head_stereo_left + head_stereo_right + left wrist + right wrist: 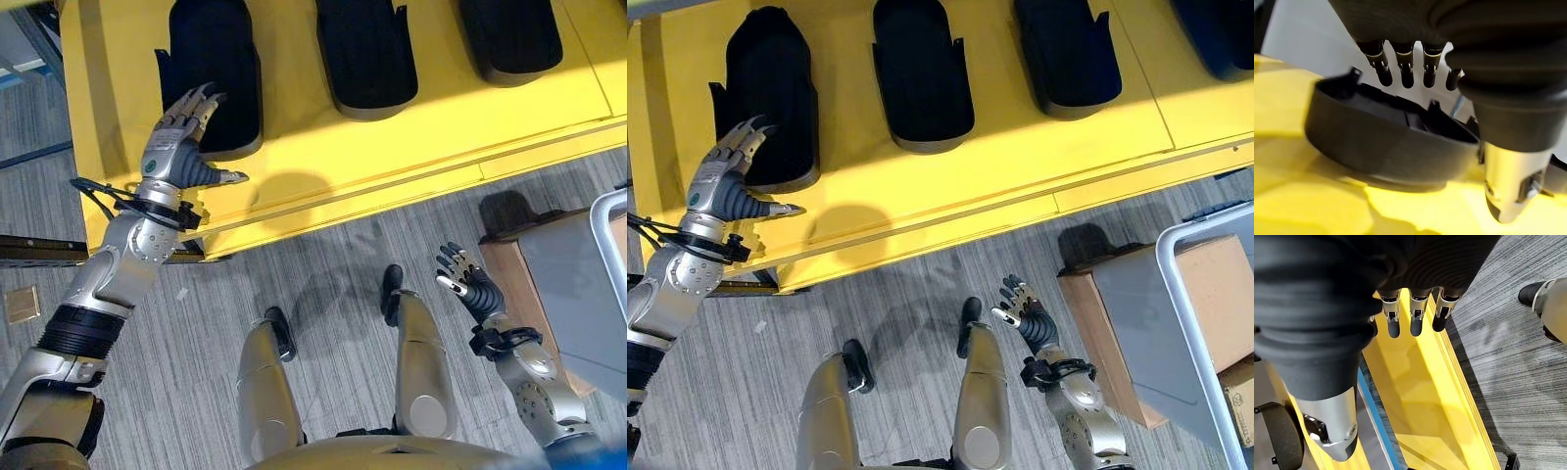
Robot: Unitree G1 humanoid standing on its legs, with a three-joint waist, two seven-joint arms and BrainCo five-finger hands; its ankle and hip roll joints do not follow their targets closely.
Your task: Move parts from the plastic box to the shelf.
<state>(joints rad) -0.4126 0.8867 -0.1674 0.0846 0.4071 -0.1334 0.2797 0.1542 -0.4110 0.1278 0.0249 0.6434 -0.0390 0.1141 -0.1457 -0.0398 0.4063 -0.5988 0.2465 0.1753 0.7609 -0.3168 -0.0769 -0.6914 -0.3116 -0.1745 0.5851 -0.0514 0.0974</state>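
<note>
Presently: left hand (176,147) open, empty, above the leftmost black part (217,69) on the yellow shelf (392,147); right hand (468,282) open, empty near the plastic box (1205,323). Next: lift clear without nudging the part.

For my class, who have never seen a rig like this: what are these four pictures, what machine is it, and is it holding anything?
It is a humanoid robot with two arms. Two pictures look down from its head; the other two come from cameras on its wrists, looking along the fingers. Ahead is a yellow shelf with black moulded parts lying on it in a row. The left robot hand is open over the edge of the leftmost black part, holding nothing. The right robot hand hangs open above the grey floor, also holding nothing. At the right stand a grey plastic box and a brown cardboard box.
</note>
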